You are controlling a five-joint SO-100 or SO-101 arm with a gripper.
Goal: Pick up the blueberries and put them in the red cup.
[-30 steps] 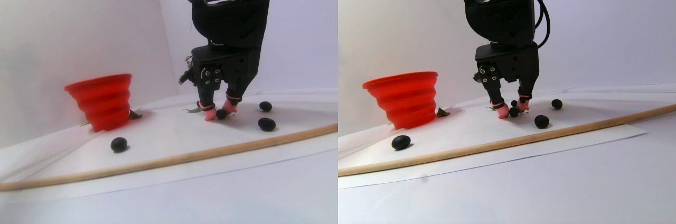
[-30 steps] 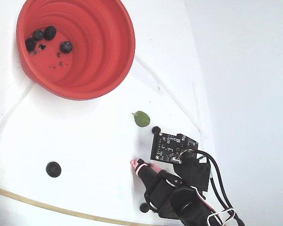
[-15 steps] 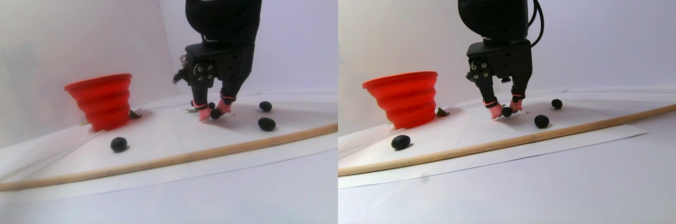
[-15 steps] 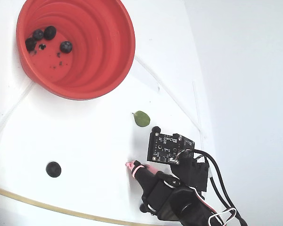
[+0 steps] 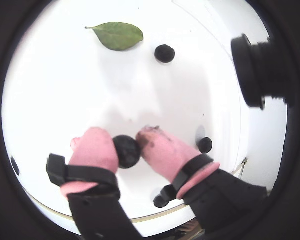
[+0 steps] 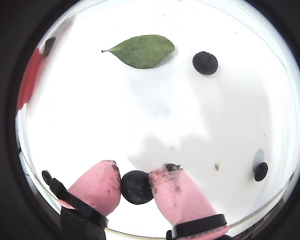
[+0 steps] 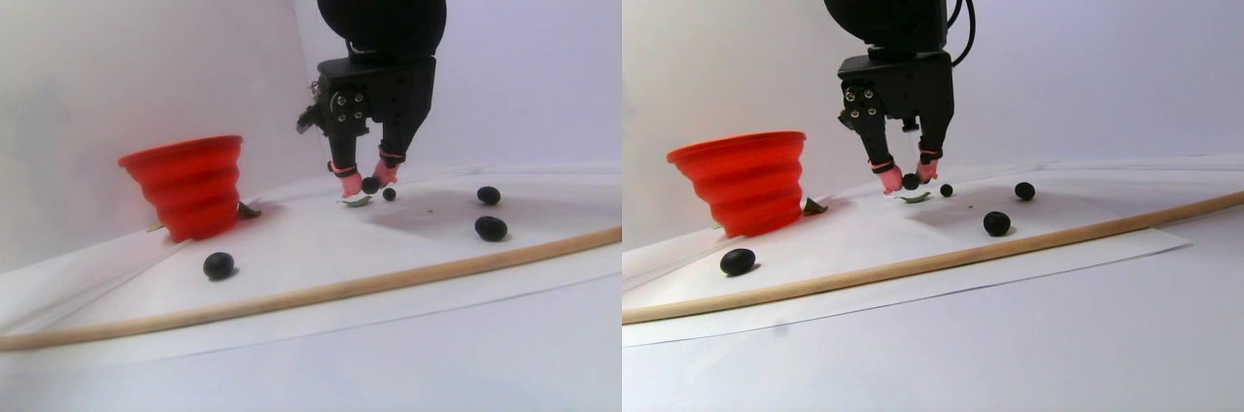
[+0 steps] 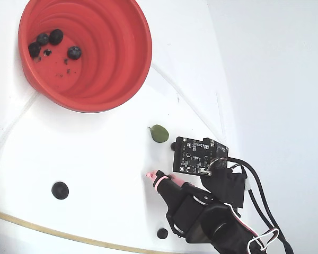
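Above the white table (image 7: 292,237), pink fingers (image 5: 162,150) pinching a blueberry (image 5: 126,151) have risen.

The black arm (image 7: 384,4) is reaching down from above, its wrist pointing almost straight down in the stereo pair view. The gripper (image 5: 131,148) is hanging clear of the surface, and its two pink-tipped fingers (image 6: 97,186) are pinching a berry (image 6: 136,187) between them, touching it on both sides. In the fixed view, the arm is entering from the lower right, with a circuit board (image 8: 198,157) riding on the wrist.
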